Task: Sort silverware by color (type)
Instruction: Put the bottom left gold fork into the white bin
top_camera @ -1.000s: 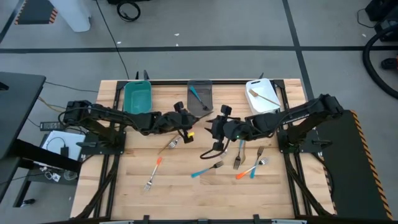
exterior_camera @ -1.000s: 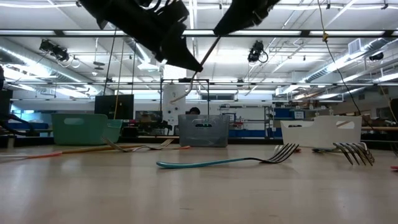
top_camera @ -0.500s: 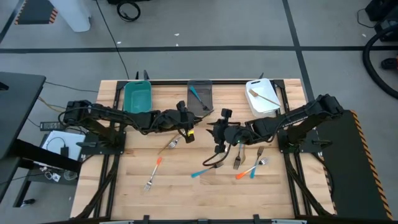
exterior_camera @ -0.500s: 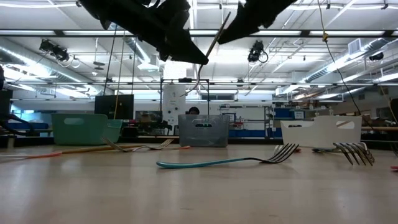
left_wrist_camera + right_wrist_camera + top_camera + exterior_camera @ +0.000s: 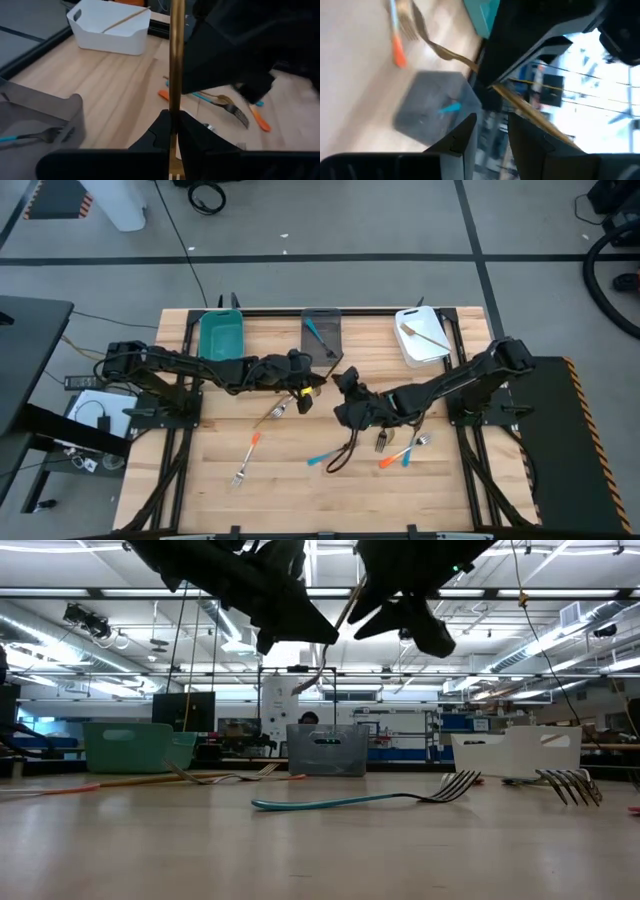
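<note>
1. The wooden counter [image 5: 220, 500] carried a teal bin [image 5: 221, 335], a grey bin [image 5: 322, 330] and a white bin [image 5: 421, 336] along its far edge.
2. Loose forks [image 5: 400, 448] lay scattered across its middle.

A blue-handled fork [image 5: 360, 800] lies on the table [image 5: 320, 850] before a grey bin [image 5: 326, 750].

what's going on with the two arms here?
Sorting forks by handle colour. The left tool is shut on a golden-tan fork, held up over the table's middle. The right tool is close beside it with fingers apart, holding nothing. One blue fork lies in the grey bin, one tan fork in the white bin; several more forks lie on the table.
</note>
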`<act>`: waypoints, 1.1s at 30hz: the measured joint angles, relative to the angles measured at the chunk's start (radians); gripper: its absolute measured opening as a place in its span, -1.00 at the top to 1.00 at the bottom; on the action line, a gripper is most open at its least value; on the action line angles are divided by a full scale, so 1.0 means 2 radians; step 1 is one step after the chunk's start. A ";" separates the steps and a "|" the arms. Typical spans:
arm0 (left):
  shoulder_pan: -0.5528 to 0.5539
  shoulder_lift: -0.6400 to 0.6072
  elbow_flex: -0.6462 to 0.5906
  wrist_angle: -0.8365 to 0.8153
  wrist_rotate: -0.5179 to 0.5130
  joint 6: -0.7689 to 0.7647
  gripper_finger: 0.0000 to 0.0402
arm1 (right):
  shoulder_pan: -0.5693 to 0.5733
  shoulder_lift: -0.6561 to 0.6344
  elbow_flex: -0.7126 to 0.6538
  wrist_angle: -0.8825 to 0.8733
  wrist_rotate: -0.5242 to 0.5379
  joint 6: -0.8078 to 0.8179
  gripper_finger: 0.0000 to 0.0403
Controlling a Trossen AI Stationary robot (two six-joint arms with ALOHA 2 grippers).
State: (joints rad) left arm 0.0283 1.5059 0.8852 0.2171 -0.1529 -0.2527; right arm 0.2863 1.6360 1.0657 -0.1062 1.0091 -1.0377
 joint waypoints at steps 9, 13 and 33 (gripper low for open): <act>0.021 0.000 0.000 -0.019 0.038 -0.070 0.87 | 0.005 0.033 0.000 0.048 0.046 -0.103 0.42; 0.027 0.000 0.000 -0.024 0.066 -0.093 0.87 | 0.006 0.032 0.000 0.059 0.044 -0.112 0.43; 0.030 0.000 0.000 -0.029 0.121 -0.154 0.87 | -0.013 0.032 0.000 0.110 -0.033 -0.233 0.44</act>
State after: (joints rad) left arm 0.0887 1.5059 0.8845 0.1582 0.0884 -0.5603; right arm 0.2604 1.6997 1.0664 0.1131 0.9438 -1.5044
